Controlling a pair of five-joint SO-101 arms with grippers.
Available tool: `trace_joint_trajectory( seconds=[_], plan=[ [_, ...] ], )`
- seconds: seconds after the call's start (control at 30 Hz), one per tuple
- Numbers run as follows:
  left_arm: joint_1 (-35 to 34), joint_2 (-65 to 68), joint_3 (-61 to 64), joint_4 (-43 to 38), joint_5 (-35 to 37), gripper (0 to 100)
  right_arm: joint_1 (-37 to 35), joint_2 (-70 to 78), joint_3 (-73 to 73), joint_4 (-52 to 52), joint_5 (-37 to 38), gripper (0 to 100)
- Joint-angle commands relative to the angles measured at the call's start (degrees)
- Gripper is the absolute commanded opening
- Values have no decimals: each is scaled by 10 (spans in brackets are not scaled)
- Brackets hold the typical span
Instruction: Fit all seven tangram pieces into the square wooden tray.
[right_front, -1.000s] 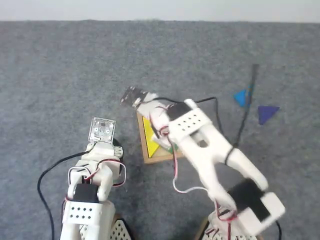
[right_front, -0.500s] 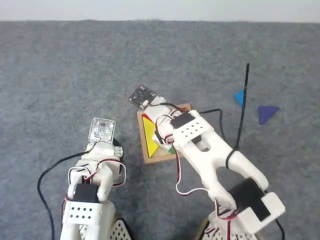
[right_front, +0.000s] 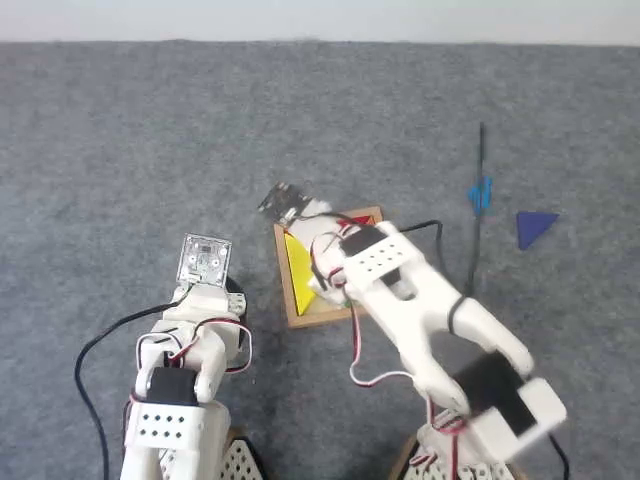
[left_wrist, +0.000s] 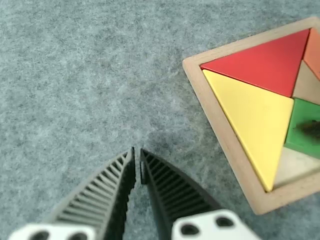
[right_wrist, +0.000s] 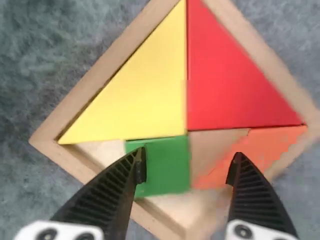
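Fingers of the left gripper (left_wrist: 137, 151) are drawn almost together with nothing between them, poised over the grey mat (left_wrist: 75, 75) beside the tray. The left arm (right_front: 185, 385) has not shifted over the last second.

Just beyond lies the square wooden tray (left_wrist: 235, 145), flat on the mat. The yellow triangle (left_wrist: 255, 125) and red triangle (left_wrist: 265, 62) lie edge to edge inside it. The green square (right_wrist: 167, 162) touches the yellow triangle's side, and the orange piece (right_wrist: 260, 145) sits against the red one. Bare wood shows between green and orange and in the corner next to the green square.

The right gripper (right_wrist: 188, 154) hovers above the tray, spread wide and holding nothing — one finger over the green square's edge, the other over the orange piece. Since a second ago the right arm (right_front: 430, 310) has swung a little, so the tray's far rim and a sliver of red, covered then, now show.

Farther out, the black cable (right_front: 476, 240) has slid sideways and now crosses the blue piece (right_front: 483, 195). The purple triangle (right_front: 533, 228) lies near that piece — both well apart from the tray and unmoved.
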Motion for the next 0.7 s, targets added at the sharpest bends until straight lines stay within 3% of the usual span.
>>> trace_joint_trajectory(
  seconds=[0.0, 0.2, 0.4, 0.67],
  plan=[
    [-2, -7, -5, 1, 4, 14, 51, -145, -4, 58, -17, 259],
    [-2, -7, -5, 1, 4, 14, 203, -247, -4, 174, -25, 259],
    [-2, -7, -5, 1, 4, 14, 384, -247, -4, 182, -27, 259],
    [-2, -7, -5, 1, 4, 14, 425, -247, -5, 187, -110, 259]
  ],
)
